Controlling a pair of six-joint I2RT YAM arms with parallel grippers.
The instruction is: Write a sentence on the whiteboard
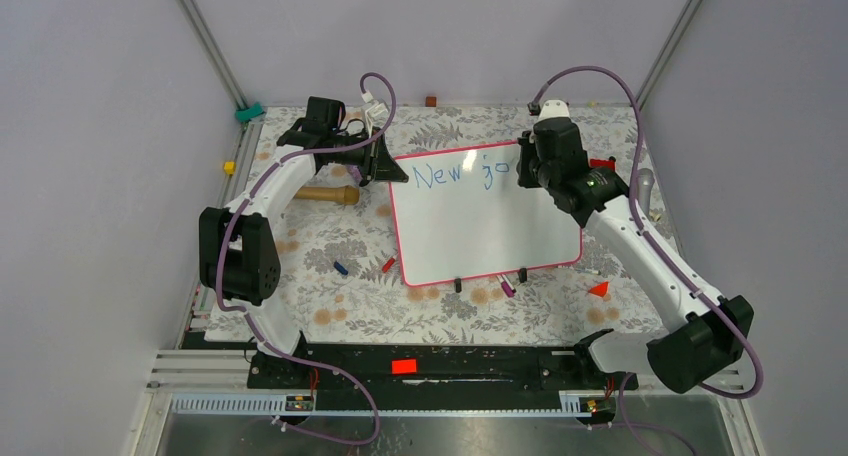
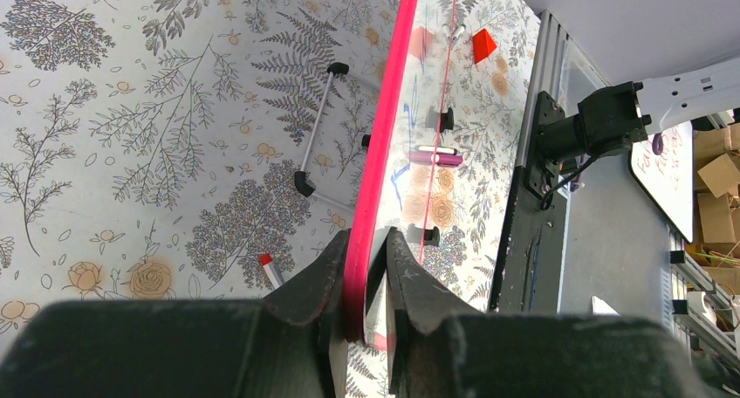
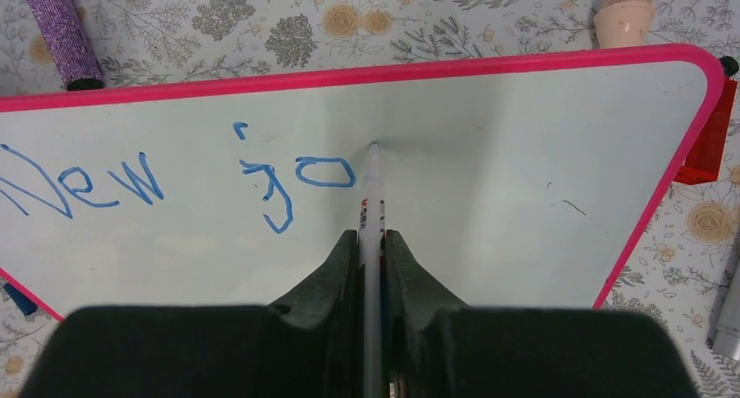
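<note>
The whiteboard [image 1: 480, 226] is tilted up over the flowered table, white with a pink-red frame. Blue marker words "New jo" [image 1: 455, 174] run along its far edge; they also show in the right wrist view [image 3: 174, 184]. My left gripper [image 1: 378, 164] is shut on the board's far left corner; the left wrist view shows the pink frame [image 2: 384, 145] clamped between the fingers [image 2: 310, 284]. My right gripper [image 1: 528, 171] is shut on a white marker [image 3: 373, 206], whose tip touches the board just right of the "o".
A wooden handle [image 1: 325, 193] lies left of the board. Small pens and caps [image 1: 340, 268] lie near the board's near edge, with red pieces [image 1: 599, 289] at the right. A purple glitter pen [image 3: 57, 27] and a pink-tipped object [image 3: 624, 14] lie beyond the far edge.
</note>
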